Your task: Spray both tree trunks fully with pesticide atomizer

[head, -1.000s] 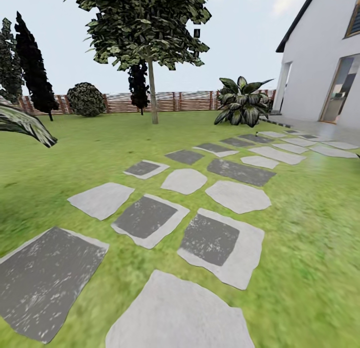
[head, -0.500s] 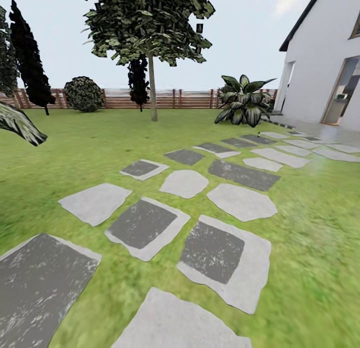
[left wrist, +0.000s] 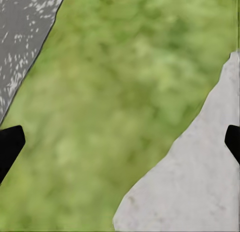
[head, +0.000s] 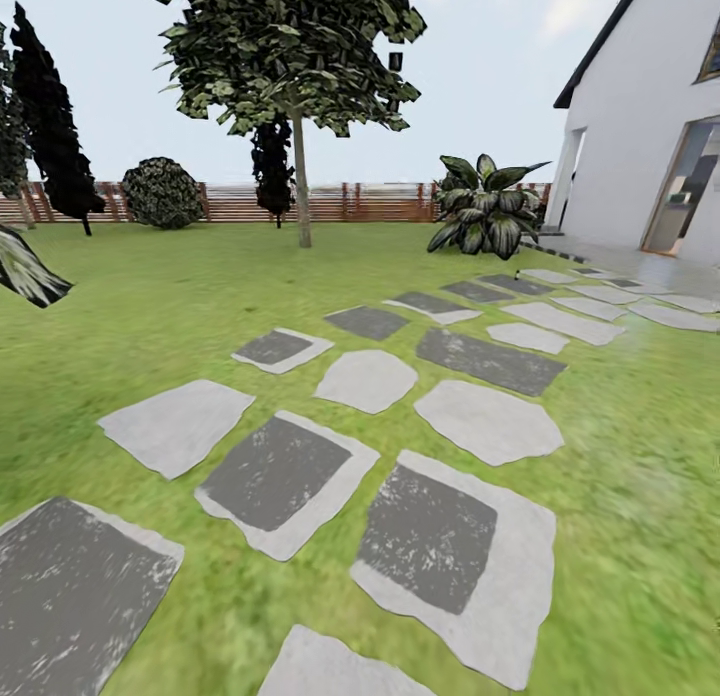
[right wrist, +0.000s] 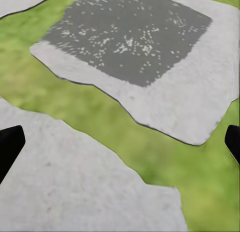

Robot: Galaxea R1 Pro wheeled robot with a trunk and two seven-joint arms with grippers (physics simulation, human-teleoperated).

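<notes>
Lawn and stepping stones lie ahead, both grippers spread and empty; I judge the search step current, next locating the atomizer.

tree: crown cut off at top | house: cut by right edge

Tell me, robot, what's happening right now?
Both grippers open, empty, over grass and stepping stones. Tree ahead by the fence. Path clear.
</notes>
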